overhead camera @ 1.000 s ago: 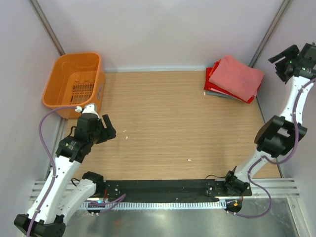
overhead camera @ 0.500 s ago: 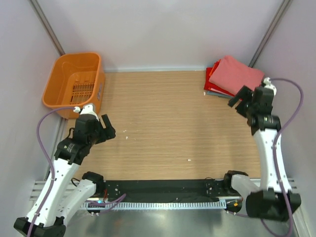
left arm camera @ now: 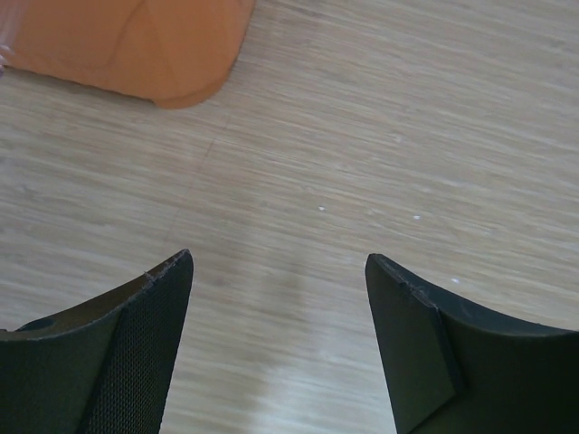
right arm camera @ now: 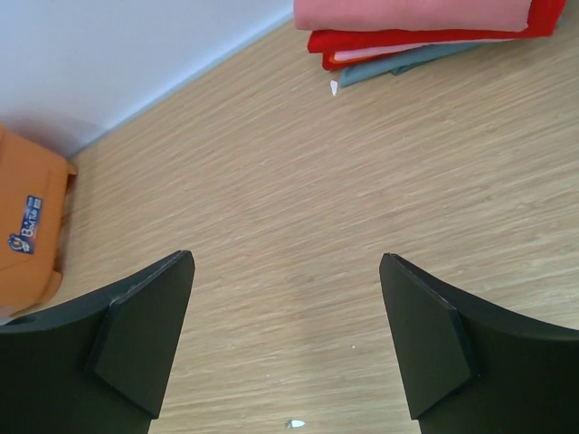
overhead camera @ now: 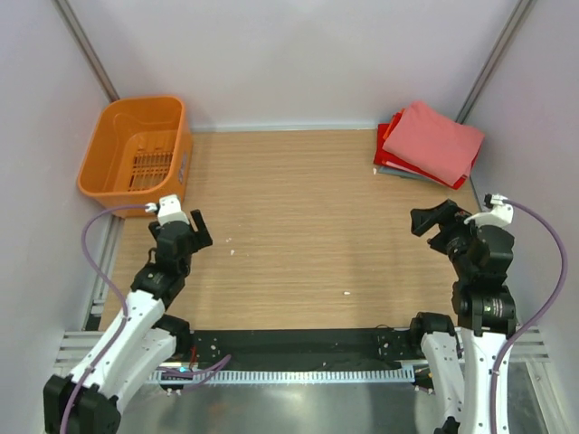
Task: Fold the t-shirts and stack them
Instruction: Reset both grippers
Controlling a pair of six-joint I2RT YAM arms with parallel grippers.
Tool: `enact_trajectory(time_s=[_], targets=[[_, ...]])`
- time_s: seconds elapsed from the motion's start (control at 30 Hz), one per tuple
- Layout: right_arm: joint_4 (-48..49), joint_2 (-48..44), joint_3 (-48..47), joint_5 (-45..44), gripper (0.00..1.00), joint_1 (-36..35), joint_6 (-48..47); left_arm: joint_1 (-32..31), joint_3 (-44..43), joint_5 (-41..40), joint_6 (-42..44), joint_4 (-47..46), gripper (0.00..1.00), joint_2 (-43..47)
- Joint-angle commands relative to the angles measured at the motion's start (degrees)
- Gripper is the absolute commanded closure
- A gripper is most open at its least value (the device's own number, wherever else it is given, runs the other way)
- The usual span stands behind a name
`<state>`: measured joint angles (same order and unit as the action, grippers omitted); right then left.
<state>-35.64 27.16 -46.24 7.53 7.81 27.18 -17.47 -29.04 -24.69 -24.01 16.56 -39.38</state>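
Note:
A stack of folded t-shirts sits at the table's far right corner: a salmon-pink shirt [overhead camera: 436, 141] on top, a bright red one [overhead camera: 384, 145] under it, and a thin grey one [overhead camera: 398, 171] at the bottom. The stack also shows at the top of the right wrist view, pink [right arm camera: 412, 11] over red [right arm camera: 425, 38] over grey [right arm camera: 407, 61]. My left gripper [overhead camera: 197, 231] is open and empty over bare wood at the left [left arm camera: 279, 262]. My right gripper [overhead camera: 432, 223] is open and empty, well in front of the stack [right arm camera: 288, 262].
An orange slotted basket [overhead camera: 136, 152] stands at the far left corner, its corner showing in the left wrist view [left arm camera: 136, 45] and the right wrist view [right arm camera: 27, 226]. Grey walls close the table on three sides. Small white specks [overhead camera: 347, 293] lie on the wood.
My right arm has swung down from high beside the stack and pulled back toward the near right side. My left arm has drawn back slightly toward its base.

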Motion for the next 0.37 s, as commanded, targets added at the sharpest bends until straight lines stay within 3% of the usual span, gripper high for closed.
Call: enact_trajectory(time_s=[0.0,0.13,0.33], targets=[[1.36,-2.37,-0.26,1.35,0.10,-0.34,0.68,0.16,5.99,-6.50,8.36,-25.54,0.22,-4.12],[-0.48,-3.95,-0.87,-1.46,0.08,-0.34,-0.20,0.25,15.04,-9.59,10.91,-41.06,0.23,-6.94],[-1.54,-4.13,-1.66,-1.20,0.07,-0.78,-0.55,2.17,19.81,-10.91,13.11,-60.66,0.21,-17.12]])
